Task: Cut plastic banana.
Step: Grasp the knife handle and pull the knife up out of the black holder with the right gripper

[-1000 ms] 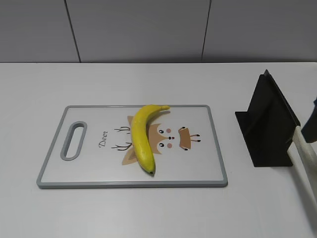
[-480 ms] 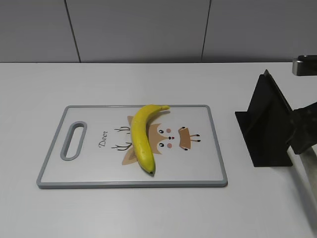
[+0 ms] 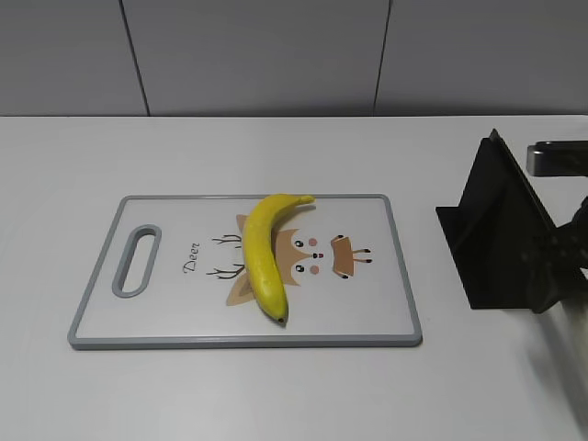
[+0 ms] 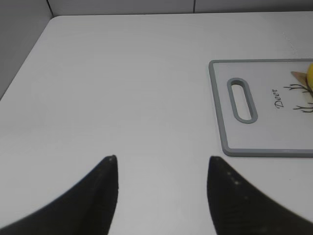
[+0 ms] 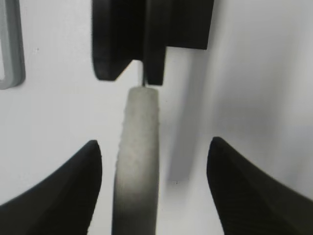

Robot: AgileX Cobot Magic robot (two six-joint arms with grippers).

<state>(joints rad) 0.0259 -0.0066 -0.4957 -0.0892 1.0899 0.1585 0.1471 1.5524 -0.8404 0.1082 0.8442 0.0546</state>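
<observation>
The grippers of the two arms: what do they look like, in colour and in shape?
Both are black. The left gripper has two matte fingers that taper to pointed tips. The right gripper has the same dark, tapering fingers. No cables or markings show. In the exterior view the right arm is a blurred black shape.

The cutting board (image 3: 367, 303) lies on the table (image 3: 276, 395), its handle slot (image 3: 136, 261) at the left end. The plastic banana (image 3: 260, 257) lies on the board near its middle. Right of the board, apart from it, stands the knife holder (image 3: 491, 230). The knife handle (image 5: 137, 161) sticks out from the holder, between the right claw's (image 5: 154, 166) fingers. The left claw (image 4: 161, 169) hangs over bare table left of the board.
</observation>
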